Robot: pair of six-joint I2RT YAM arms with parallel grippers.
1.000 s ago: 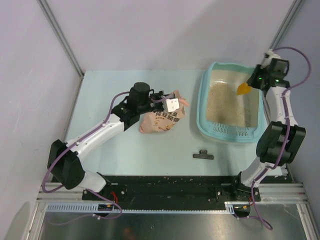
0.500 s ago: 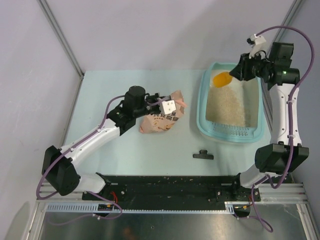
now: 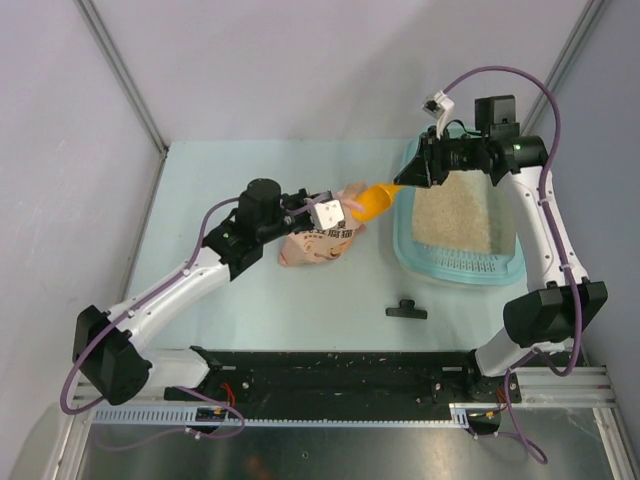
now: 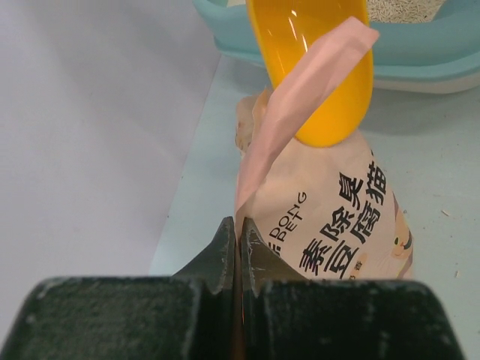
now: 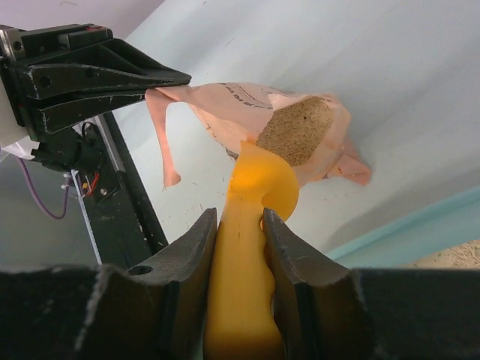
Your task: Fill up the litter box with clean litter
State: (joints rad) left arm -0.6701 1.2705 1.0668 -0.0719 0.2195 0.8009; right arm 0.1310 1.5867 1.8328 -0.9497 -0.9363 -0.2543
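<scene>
The box [image 3: 403,238] sits on the surface [image 3: 300,300] at the upper right of the top view, with its grille toward the lower edge. Litter [image 3: 455,215] is spread over its floor.

An orange scoop [image 3: 375,200] is clamped by its handle in the right tool [image 3: 404,181], just left of the box rim. Its bowl is positioned at the open mouth of the bag [image 3: 318,245] at frame centre. More litter is visible inside that mouth.

The bag's flap [image 4: 300,97] is pinched in the left tool [image 3: 343,207], whose jaws are almost together.

A black clip [image 3: 406,310] lies below the box, apart from it.
</scene>
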